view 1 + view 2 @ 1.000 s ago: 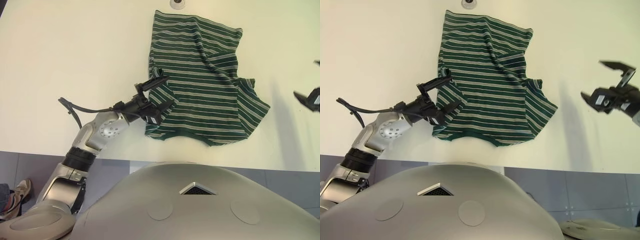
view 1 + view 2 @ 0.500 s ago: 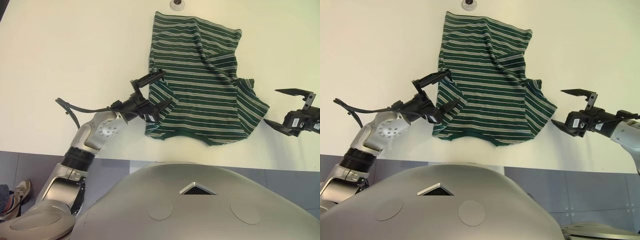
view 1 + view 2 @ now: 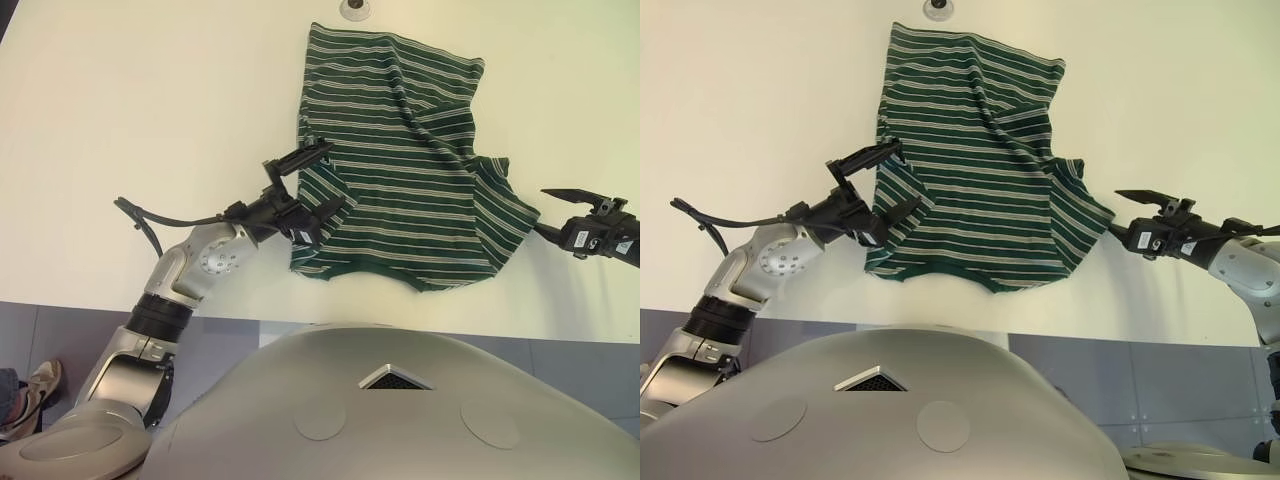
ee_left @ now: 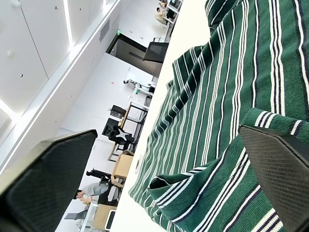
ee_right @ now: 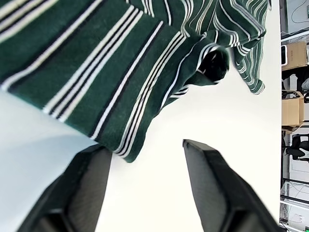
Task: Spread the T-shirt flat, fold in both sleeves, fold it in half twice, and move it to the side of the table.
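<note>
T-shirt (image 3: 400, 150) rumpled on the tabletop (image 3: 150, 100); left gripper open, right gripper closing at its edges.
Head views: one T-shirt lies creased but mostly spread out, its far hem near one round fitting (image 3: 354, 8). The left gripper (image 3: 335, 176) is spread over the folded left edge, the right gripper (image 3: 541, 210) closing just beside the right corner. Left wrist view: fingers (image 4: 48, 179) wide apart, a striped fold between them, nothing pinched. Right wrist view: fingers (image 5: 212, 188) apart, the T-shirt corner just beside one of them. Risk: closing on a doubled fold would likely drag two layers and bunch the cloth; uneven pulls could skew it. Count: one T-shirt, two grippers.
</note>
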Controlling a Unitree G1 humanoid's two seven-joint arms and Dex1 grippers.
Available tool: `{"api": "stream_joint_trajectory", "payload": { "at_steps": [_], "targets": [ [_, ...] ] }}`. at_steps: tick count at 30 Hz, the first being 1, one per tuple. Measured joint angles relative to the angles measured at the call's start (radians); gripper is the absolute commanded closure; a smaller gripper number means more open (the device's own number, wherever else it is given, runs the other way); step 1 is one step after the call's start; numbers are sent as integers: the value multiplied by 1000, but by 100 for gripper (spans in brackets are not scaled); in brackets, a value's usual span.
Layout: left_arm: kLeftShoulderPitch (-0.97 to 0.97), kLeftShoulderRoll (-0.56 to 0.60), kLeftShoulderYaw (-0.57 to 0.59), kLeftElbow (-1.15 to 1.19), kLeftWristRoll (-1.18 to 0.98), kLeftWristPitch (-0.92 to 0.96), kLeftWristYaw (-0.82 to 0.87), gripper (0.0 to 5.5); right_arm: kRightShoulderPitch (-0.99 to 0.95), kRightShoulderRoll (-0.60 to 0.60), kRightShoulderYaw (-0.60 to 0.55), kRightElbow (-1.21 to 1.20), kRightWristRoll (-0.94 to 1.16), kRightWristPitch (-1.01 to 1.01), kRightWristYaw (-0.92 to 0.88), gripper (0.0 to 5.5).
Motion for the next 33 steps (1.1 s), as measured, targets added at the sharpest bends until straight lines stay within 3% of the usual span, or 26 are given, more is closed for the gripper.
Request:
{"api": "stream_joint_trajectory", "payload": {
  "at_steps": [11, 22, 33],
  "targets": [
    [1, 0, 0, 0, 1, 0, 3, 10, 0, 14, 28, -13, -19, -2, 10, 545],
    [4, 0, 2, -3, -3, -1, 12, 10, -6, 25, 33, -15, -15, -12, 4, 545],
    [2, -1, 10, 1, -8, -4, 18, 10, -6, 69, 6, -239, 134, 6, 56, 545]
  ]
}}
